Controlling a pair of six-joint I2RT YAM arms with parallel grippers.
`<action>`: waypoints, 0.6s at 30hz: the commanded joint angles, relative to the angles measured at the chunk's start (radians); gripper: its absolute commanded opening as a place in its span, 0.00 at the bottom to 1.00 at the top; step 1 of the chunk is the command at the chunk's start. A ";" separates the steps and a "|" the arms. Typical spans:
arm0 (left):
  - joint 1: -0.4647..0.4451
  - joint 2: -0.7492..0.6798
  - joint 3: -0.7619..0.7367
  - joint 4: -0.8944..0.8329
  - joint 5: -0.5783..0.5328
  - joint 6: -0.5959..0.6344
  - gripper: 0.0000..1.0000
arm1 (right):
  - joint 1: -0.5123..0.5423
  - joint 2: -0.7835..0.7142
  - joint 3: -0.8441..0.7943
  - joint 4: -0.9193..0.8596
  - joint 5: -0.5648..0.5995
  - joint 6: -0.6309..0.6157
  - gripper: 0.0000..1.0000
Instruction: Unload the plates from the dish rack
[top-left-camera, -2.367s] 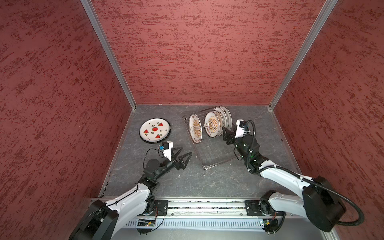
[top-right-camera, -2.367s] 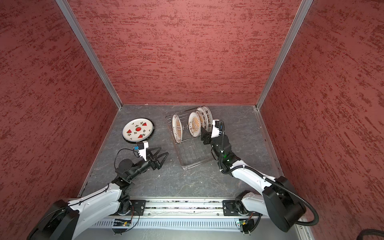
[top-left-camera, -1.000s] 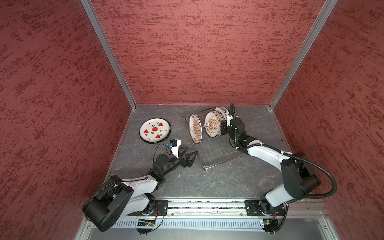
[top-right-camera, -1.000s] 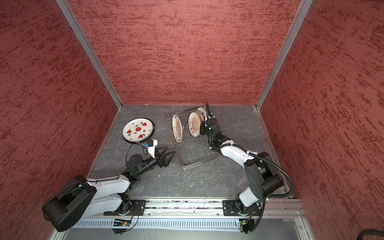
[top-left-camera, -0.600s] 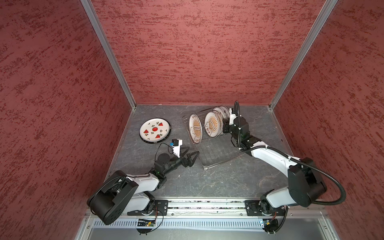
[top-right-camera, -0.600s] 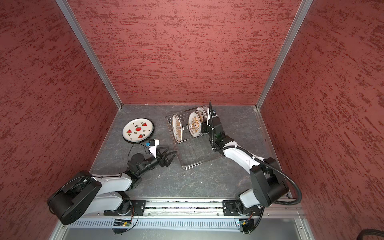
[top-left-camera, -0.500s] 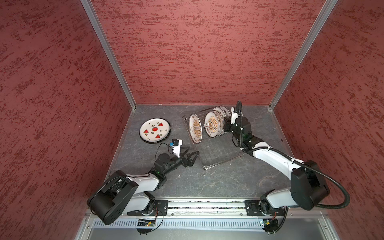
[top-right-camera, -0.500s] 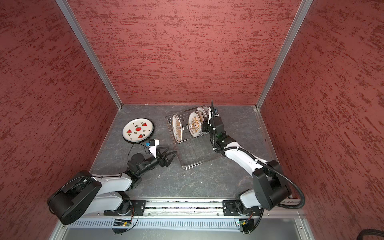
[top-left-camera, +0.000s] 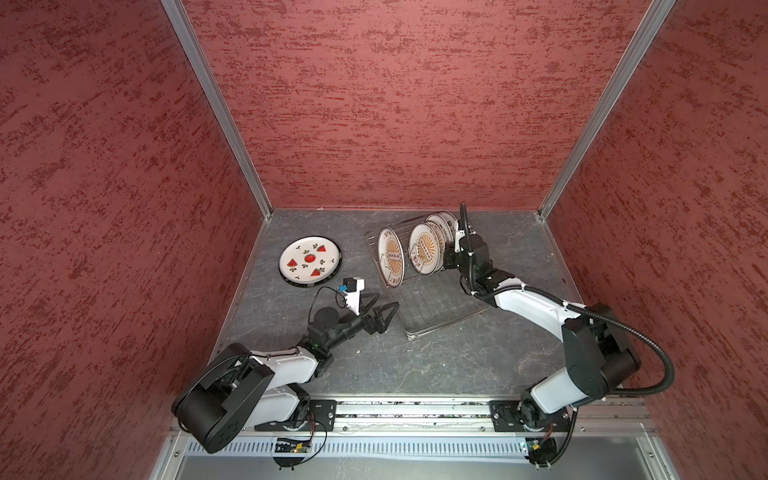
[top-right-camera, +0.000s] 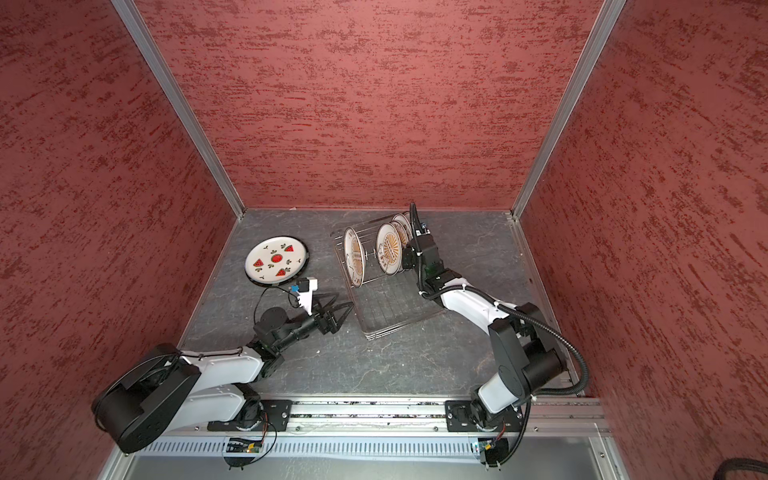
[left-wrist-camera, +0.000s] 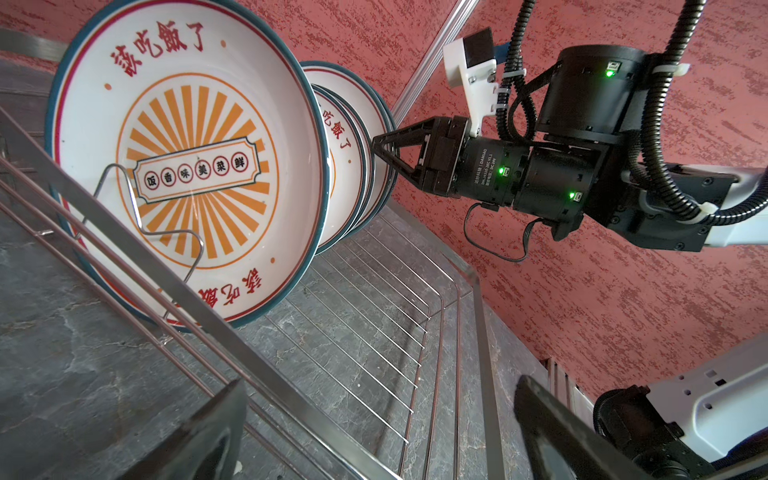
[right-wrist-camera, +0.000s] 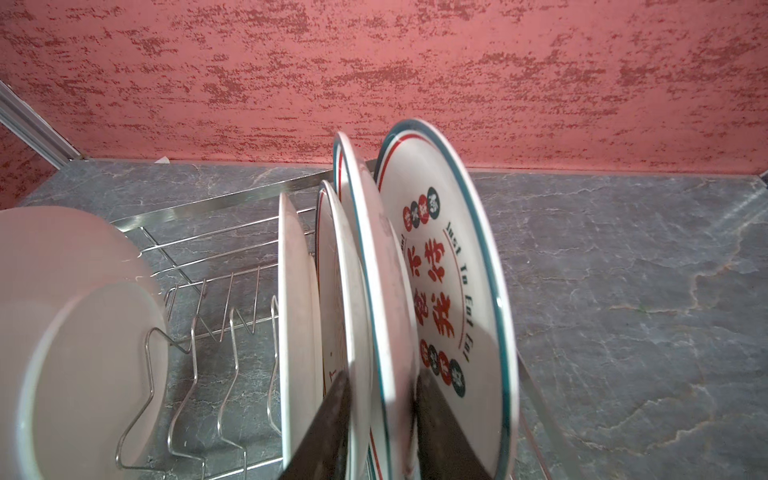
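The silver wire dish rack (top-left-camera: 436, 307) holds several upright plates. An orange sunburst plate (top-left-camera: 392, 262) stands frontmost, and it fills the upper left of the left wrist view (left-wrist-camera: 195, 166). My right gripper (top-left-camera: 446, 258) is at the rack's far end. In the right wrist view this right gripper (right-wrist-camera: 382, 386) is partly closed around the rim of a teal-and-red-rimmed plate (right-wrist-camera: 357, 249), beside a plate (right-wrist-camera: 449, 291) printed with Chinese characters. My left gripper (top-left-camera: 387, 299) hangs open and empty at the rack's near left corner, over the rack's rail (left-wrist-camera: 208, 320).
A watermelon plate (top-left-camera: 308, 259) lies flat on the grey table to the left of the rack, with a dark rim showing under it. Red walls close in the table on three sides. The rack's near half (top-right-camera: 390, 307) holds no plates.
My right gripper has swung from the rack's right side to the far-end plates and partly closed around one plate's rim, not yet gripping it. The left gripper has crept closer to the rack's corner, still open.
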 joint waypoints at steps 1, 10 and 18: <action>-0.008 -0.019 0.004 0.003 -0.001 0.002 1.00 | -0.008 0.003 0.030 0.005 0.024 -0.008 0.26; -0.009 -0.020 0.004 0.000 -0.003 0.000 0.99 | -0.008 -0.050 0.002 0.019 0.018 -0.006 0.16; -0.011 -0.020 0.006 -0.002 -0.008 -0.003 0.99 | -0.008 0.012 0.048 -0.002 0.034 -0.011 0.21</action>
